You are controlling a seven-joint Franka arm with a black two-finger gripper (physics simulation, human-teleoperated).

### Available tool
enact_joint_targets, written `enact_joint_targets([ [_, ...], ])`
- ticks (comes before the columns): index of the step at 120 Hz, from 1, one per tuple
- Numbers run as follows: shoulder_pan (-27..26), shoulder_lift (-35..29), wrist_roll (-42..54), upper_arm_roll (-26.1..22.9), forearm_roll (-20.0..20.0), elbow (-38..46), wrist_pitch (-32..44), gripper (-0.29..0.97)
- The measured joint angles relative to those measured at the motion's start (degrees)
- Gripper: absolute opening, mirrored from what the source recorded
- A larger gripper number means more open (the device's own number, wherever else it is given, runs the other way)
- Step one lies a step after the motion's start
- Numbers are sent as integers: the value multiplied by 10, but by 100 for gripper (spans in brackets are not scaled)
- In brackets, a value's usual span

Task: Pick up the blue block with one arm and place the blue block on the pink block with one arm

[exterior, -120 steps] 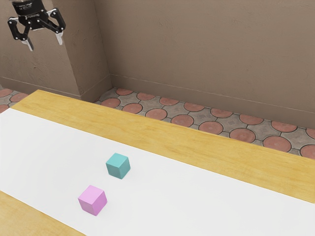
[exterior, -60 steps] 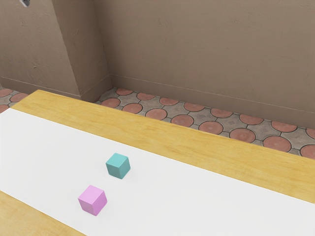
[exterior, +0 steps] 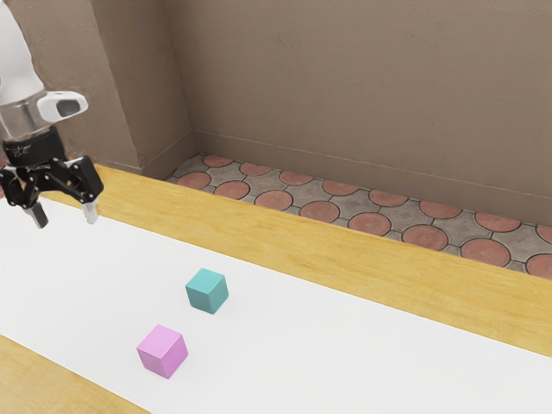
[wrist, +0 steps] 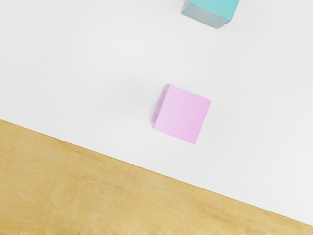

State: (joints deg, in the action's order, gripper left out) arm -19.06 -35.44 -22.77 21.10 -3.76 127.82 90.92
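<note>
Pincer (exterior: 64, 216) hangs released and empty, well apart from the blue block (exterior: 207, 290) near the pink block (exterior: 162, 350)

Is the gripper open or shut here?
Open: the gripper shows both fingers apart with nothing between them, well to the exterior view's left of the blue block.

The black two-finger gripper (exterior: 65, 216) hangs at the frame's left, fingers spread apart. In the lower middle, the small blue-green cube (exterior: 207, 290) sits near the small pink cube (exterior: 162, 351) on the white table top (exterior: 362, 354).
</note>
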Motion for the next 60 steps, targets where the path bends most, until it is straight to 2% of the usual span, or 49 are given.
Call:
enact_joint_targets([
  [11,16,-15,11,-29,-13,61,40,66],
  [25,16,13,21,-37,-26,138,113,66],
  [41,4,128,30,-36,-39,144,222,66],
  [60,-10,255,38,-36,-35,56,315,66],
])
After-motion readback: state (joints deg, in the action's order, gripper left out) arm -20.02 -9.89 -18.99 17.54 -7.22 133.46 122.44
